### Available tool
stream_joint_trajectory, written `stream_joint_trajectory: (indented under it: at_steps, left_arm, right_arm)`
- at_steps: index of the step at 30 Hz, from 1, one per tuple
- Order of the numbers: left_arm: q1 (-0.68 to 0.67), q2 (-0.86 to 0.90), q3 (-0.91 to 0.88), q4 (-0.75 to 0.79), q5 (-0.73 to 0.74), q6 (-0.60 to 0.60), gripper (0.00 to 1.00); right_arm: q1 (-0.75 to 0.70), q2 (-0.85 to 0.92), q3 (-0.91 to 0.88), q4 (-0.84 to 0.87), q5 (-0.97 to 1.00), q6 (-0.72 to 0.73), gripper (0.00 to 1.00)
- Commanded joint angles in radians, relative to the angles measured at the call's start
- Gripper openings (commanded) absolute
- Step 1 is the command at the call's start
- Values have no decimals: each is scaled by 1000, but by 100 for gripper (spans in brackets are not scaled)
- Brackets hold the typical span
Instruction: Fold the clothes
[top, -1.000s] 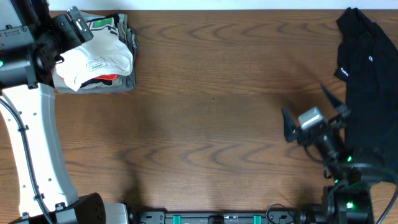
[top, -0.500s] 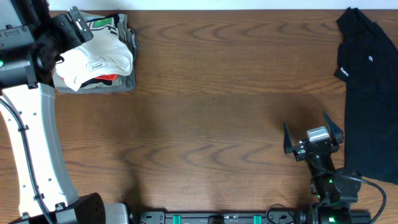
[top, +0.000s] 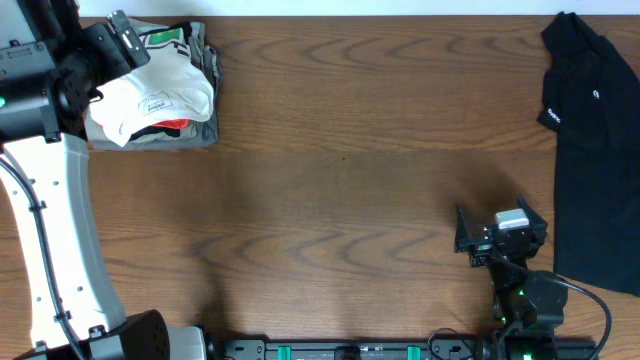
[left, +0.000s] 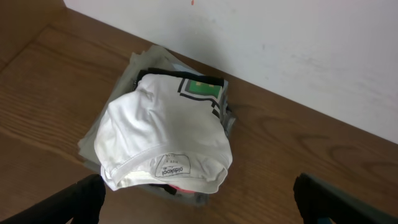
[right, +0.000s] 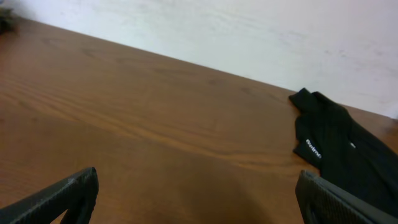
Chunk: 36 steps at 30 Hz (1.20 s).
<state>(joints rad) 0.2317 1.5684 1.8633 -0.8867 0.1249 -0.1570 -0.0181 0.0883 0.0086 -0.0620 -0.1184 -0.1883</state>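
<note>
The black cloth shirt with small white logo (top: 595, 150) lies right of the spread right gripper (top: 497, 222), its long axis running forward. The spread left gripper (top: 125, 40) hangs over the bundled white printed T-shirt (top: 155, 100).

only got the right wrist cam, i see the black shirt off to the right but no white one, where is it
observer: The white T-shirt lies bunched in the far left corner of the table.
operator: is the left gripper holding it
observer: No. The left gripper hangs over that shirt with its jaws wide open and nothing between them.
operator: anything else in that pile
observer: Yes, a bit of red-orange cloth peeks out under the shirt's near edge.
</note>
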Motion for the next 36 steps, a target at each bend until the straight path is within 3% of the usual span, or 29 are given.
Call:
stream_joint_trajectory:
  at_steps: [1,5,36]
  left_arm:
    - [2,-3,7,1,2,5,98]
    - [2,-3,7,1,2,5,98]
    - [2,-3,6,0,2,5,98]
  right_arm:
    - [8,-22,-3,-5,18,16,99]
    - [-2,-87,-3,-1,18,16,99]
    - [-1,-82,-3,-2,18,16,99]
